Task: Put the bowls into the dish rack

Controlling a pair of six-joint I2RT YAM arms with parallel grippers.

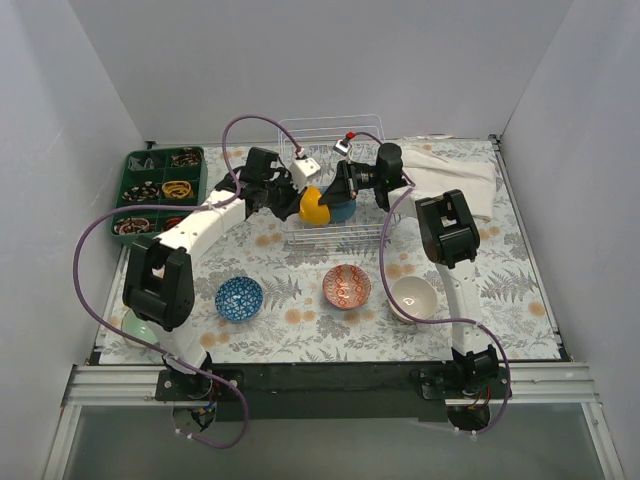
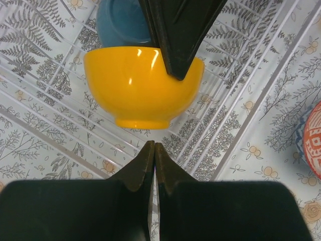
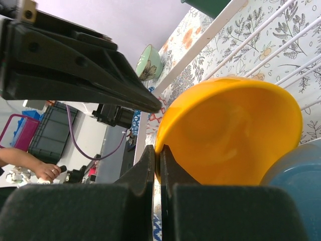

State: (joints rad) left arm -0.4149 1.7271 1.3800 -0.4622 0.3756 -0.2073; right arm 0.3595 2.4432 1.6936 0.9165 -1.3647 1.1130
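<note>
Bowls sit two in the rack (image 1: pixel 362 232), at the far middle of the table (image 1: pixel 300 325). The yellow bowl (image 1: pixel 313 207) stands on edge on the wires with its mouth turned right, and the teal bowl (image 1: pixel 343 210) is pressed against it on that side. Outside the rack, on the near half, lie the blue bowl (image 1: pixel 240 298), red bowl (image 1: pixel 347 287) and white bowl (image 1: pixel 413 297) in a loose row. The green bowl (image 3: pixel 149 63) is at the near left, partly behind the left arm.

The left gripper (image 2: pixel 166 110) has its fingers shut together near the yellow bowl's outer wall, gripping nothing. The right gripper (image 3: pixel 159 127) has its fingers closed on the yellow bowl's rim.

A grey fern-and-flower print covers the table. A green tray (image 1: pixel 160 190) of small parts sits at the far left and a folded white cloth (image 1: pixel 455 175) at the far right. Plain pale walls (image 1: pixel 300 60) close three sides, and a metal rail (image 1: pixel 320 380) runs along the near edge
</note>
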